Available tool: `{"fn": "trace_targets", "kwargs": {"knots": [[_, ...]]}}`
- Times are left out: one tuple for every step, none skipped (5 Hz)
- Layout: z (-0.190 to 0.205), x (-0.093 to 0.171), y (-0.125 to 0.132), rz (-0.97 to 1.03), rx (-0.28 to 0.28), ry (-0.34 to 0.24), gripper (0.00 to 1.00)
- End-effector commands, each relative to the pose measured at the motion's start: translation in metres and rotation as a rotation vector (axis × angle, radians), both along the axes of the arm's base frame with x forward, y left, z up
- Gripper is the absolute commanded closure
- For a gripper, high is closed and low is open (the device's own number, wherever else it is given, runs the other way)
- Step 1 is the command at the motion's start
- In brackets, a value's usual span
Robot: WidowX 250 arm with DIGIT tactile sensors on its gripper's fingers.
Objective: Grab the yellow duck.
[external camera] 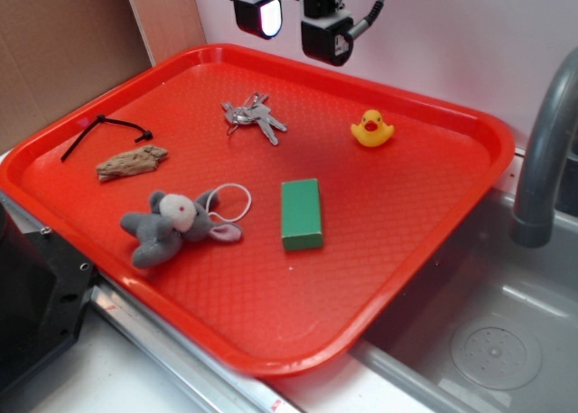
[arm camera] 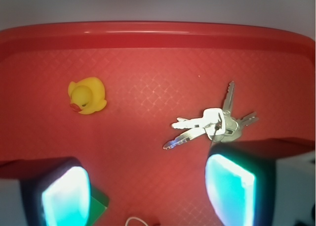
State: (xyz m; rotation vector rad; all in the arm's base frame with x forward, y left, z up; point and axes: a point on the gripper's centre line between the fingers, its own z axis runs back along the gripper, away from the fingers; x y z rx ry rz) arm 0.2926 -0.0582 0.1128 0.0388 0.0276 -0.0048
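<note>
While hanging above the far rim, end effector spread wide, pads glowing, holding nothing, glossy yellow duck upright on textured red plastic tray, metal keys nearby, well apart.

Glossy yellow duck, textured red plastic tray, shiny metal keys, fuzzy grey plush mouse

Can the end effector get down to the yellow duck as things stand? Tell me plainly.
Probably yes. The yellow duck sits alone on the red tray, apart from the keys and the green block. The open end effector hangs above the tray's far side, with nothing between them.
</note>
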Motion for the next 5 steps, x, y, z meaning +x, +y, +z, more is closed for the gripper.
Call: {"fn": "trace_targets", "kwargs": {"knots": [[0.011,0.007,-0.001,-0.003,-0.008,-0.055,0.00],[0.002,0.015,-0.001,-0.013,-0.013,-0.060,0.00],[0.000,0.025,-0.022,-0.096,-0.055,-0.104,0.00],[-0.023,0.022,-0.032,-0.133,-0.077,-0.088,0.00],[-0.034,0.024,-0.045,-0.167,-0.086,-0.090,0.00]]}}
